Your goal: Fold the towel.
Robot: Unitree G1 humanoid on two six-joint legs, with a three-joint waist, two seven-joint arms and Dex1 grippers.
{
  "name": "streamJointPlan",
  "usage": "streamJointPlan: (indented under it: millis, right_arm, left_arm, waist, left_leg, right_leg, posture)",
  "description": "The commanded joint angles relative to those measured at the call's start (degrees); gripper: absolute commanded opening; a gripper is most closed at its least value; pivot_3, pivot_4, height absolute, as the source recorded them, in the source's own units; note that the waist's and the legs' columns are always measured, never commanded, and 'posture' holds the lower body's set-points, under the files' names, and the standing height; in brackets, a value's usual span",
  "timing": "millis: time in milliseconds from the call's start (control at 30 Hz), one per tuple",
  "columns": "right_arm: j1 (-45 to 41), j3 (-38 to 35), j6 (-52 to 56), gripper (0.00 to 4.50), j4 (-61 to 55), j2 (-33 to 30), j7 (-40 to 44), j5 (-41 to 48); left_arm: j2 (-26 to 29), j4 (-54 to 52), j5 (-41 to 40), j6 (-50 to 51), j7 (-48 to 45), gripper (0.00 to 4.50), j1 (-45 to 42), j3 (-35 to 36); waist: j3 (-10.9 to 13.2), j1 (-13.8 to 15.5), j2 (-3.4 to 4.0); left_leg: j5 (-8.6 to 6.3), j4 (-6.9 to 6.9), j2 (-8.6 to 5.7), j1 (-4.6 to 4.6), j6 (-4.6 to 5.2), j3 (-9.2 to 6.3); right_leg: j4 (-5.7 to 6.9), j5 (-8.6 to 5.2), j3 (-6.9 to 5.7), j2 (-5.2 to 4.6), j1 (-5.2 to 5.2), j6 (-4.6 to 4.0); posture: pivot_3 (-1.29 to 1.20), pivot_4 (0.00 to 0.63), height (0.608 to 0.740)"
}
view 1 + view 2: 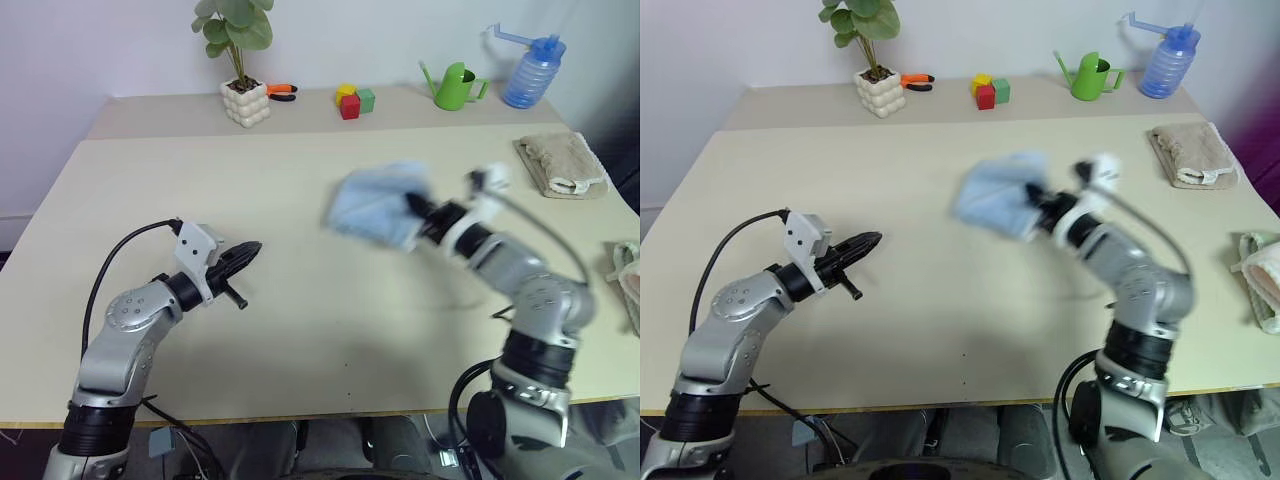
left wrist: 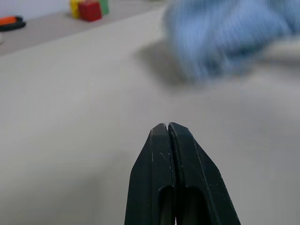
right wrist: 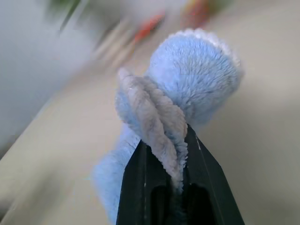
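- While your right gripper [image 3: 180, 152] clamps a bunched fold of the towel [image 1: 378, 205], the cloth hangs lifted off the table [image 1: 300, 300], right of centre and about mid-depth.
- Right wrist view: you see the two black fingers [image 3: 136, 183] pinched on a thick ridge of light blue terry, with the rest of the cloth billowing beyond the tips.
- Your left gripper [image 1: 247, 250] is closed with nothing in it; the left wrist view shows its fingers [image 2: 154, 159] pressed flat together.
- That gripper sits over the near left part of the table, pointing toward the towel and well apart from it.
- Far edge, left to right: a potted plant [image 1: 240, 60] in a knobbly white pot, an orange-handled tool [image 1: 281, 91] just beside it, coloured blocks [image 1: 352, 100], a green watering can [image 1: 456, 86], a blue bottle [image 1: 532, 70].
- A folded beige towel [image 1: 562, 165] lies at the far right, apart from the blue one.
- Another cloth [image 1: 628, 275] lies at the right edge, nearer to you; you cannot tell more of it.
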Motion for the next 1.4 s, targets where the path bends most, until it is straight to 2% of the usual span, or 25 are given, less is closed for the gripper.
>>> streamJointPlan:
  millis: [33, 133, 367, 467, 667, 700, 900, 1000, 1167, 1233, 1400]
  right_arm:
    - [0.8, -11.4, -0.1, 0.03, -2.0, -1.2, -9.4, 3.3]
    - [4.4, -18.3, 4.1, 0.03, -3.2, -0.8, -17.6, 4.7]
    - [12.1, -20.8, 8.2, 0.03, -10.1, 2.6, -26.4, 6.2]
    - [13.4, -21.0, 7.9, 1.02, -11.9, 1.5, -26.6, 7.7]
    - [15.3, -18.2, 4.0, 4.05, -12.9, -5.6, -25.5, 4.2]
    - [16.7, -16.1, 2.7, 4.47, -13.2, -8.5, -23.6, 2.3]
    - [23.5, -2.3, -11.4, 4.47, -11.5, -24.1, -9.9, -10.3]
    - [23.6, 7.7, -20.5, 4.47, -11.9, -29.3, 2.0, -13.6]
    - [20.6, 16.5, -28.4, 4.47, -7.7, -29.7, 14.7, -13.4]
    - [18.6, 21.9, -30.1, 4.47, -6.1, -28.4, 20.1, -12.9]
    - [15.4, 28.3, -32.3, 4.47, -0.6, -27.8, 26.9, -15.3]
  left_arm:
    - [-0.8, 2.7, 0.9, -2.4, -1.9, 0.00, -3.6, -1.9]
    - [-2.0, 6.1, 1.6, -3.4, -3.4, 0.00, -7.2, -4.0]
    - [-4.2, 10.7, 2.9, -5.4, -5.7, 0.00, -11.1, -6.7]
    - [-4.7, 11.5, 3.1, -5.7, -6.0, 0.00, -11.3, -6.9]
    - [-4.6, 14.0, 3.9, -7.4, -6.7, 0.00, -11.5, -6.3]
    - [-4.5, 14.5, 4.0, -7.8, -6.4, 0.00, -11.6, -5.8]
    - [-4.0, 17.1, 5.4, -10.5, -4.1, 0.00, -12.1, -3.6]
    - [-2.9, 16.5, 5.5, -10.9, -2.8, 0.00, -11.2, -1.4]
    - [-1.4, 13.0, 5.1, -10.3, -1.3, 0.00, -8.1, 0.9]
    - [0.3, 8.2, 3.8, -8.9, -0.9, 0.00, -3.5, 3.8]
    - [1.7, 2.8, 3.1, -6.8, 0.7, 0.00, 2.0, 6.5]
  waist:
    - [0.0, -0.2, 0.02]
    - [0.0, 0.0, 0.02]
    - [-0.1, -0.7, 0.24]
    - [-0.1, -0.6, 0.27]
    - [-0.1, -0.1, 0.27]
    - [-0.1, -0.1, 0.27]
    - [-0.1, -0.3, 0.26]
    - [-0.1, -0.9, 0.25]
    - [-0.1, -1.3, 0.17]
    - [0.0, -1.4, 0.10]
    - [0.0, -0.6, 0.02]
  left_leg:
    - [0.00, -0.05, 0.02, 0.01, 0.00, 0.01]
    - [0.01, -0.05, 0.03, -0.01, 0.00, 0.02]
    - [-0.01, -0.03, 0.04, 0.04, 0.04, 0.23]
    - [-0.02, -0.02, 0.04, 0.06, 0.07, 0.28]
    - [-0.05, 0.03, 0.02, 0.05, 0.13, 0.32]
    - [-0.05, 0.03, 0.02, 0.05, 0.13, 0.32]
    - [-0.06, 0.05, 0.03, 0.06, 0.15, 0.37]
    - [-0.06, 0.04, 0.07, 0.09, 0.15, 0.41]
    - [-0.06, 0.04, 0.07, 0.09, 0.15, 0.36]
    - [-0.07, 0.05, 0.06, 0.07, 0.15, 0.38]
    - [-0.09, 0.06, 0.06, 0.06, 0.17, 0.35]
  right_leg:
    - [-0.01, 0.00, 0.00, 0.01, -0.02, 0.00]
    - [0.01, 0.00, 0.01, 0.00, -0.04, -0.01]
    - [0.09, 0.01, 0.23, 0.01, -0.07, 0.00]
    - [0.09, 0.01, 0.28, 0.02, -0.07, 0.01]
    - [0.05, 0.02, 0.28, 0.02, -0.04, 0.05]
    - [0.05, 0.02, 0.28, 0.02, -0.04, 0.05]
    - [0.02, 0.01, 0.28, 0.03, -0.01, 0.07]
    - [0.02, 0.01, 0.30, 0.07, 0.00, 0.08]
    - [-0.04, 0.01, 0.28, 0.06, 0.04, 0.09]
    - [-0.14, 0.04, 0.30, 0.04, 0.06, 0.15]
    - [-0.15, 0.05, 0.31, 0.03, 0.05, 0.14]
  posture:
    - [0.00, 0.150, 0.733]
    - [0.00, 0.150, 0.733]
    - [0.00, 0.150, 0.733]
    - [0.00, 0.150, 0.733]
    - [0.00, 0.150, 0.733]
    - [0.00, 0.150, 0.733]
    - [0.00, 0.150, 0.733]
    - [0.00, 0.150, 0.733]
    - [0.00, 0.150, 0.733]
    - [0.00, 0.150, 0.733]
    - [0.00, 0.150, 0.733]
